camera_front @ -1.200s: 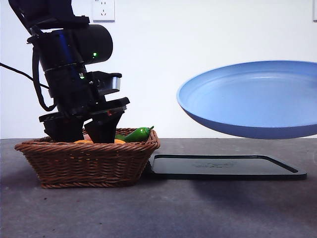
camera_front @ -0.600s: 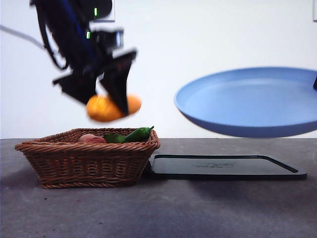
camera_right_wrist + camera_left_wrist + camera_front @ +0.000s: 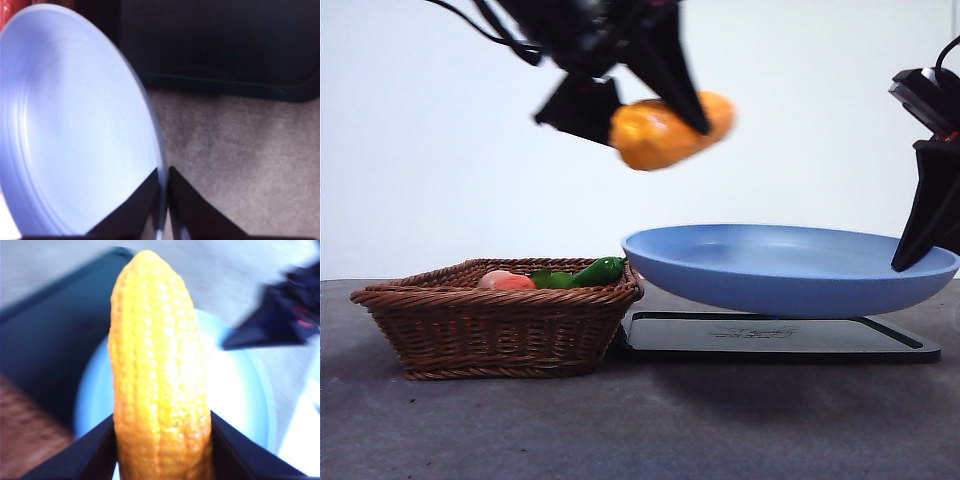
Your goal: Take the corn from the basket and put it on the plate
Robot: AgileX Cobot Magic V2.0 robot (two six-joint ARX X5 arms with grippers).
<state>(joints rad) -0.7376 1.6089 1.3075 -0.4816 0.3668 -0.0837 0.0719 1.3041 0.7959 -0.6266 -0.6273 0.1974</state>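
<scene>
My left gripper [image 3: 650, 120] is shut on the orange-yellow corn [image 3: 670, 130], carrying it high in the air over the left part of the light blue plate [image 3: 780, 265]. In the left wrist view the corn [image 3: 157, 375] fills the middle between the jaws, with the plate [image 3: 235, 400] below it. My right gripper [image 3: 920, 240] is shut on the plate's right rim [image 3: 159, 165] and holds it just above the black tray [image 3: 770, 335]. The brown wicker basket [image 3: 500, 325] stands on the table at the left.
A green pepper [image 3: 590, 271] and a small pinkish-orange fruit [image 3: 505, 281] lie in the basket. The flat black tray [image 3: 220, 45] lies right of the basket, under the plate. Grey table surface stretches across the front.
The left gripper lifted the corn out of the basket and carried it up and right, over the plate. The right gripper lowered the plate and shifted it left, close above the tray.
</scene>
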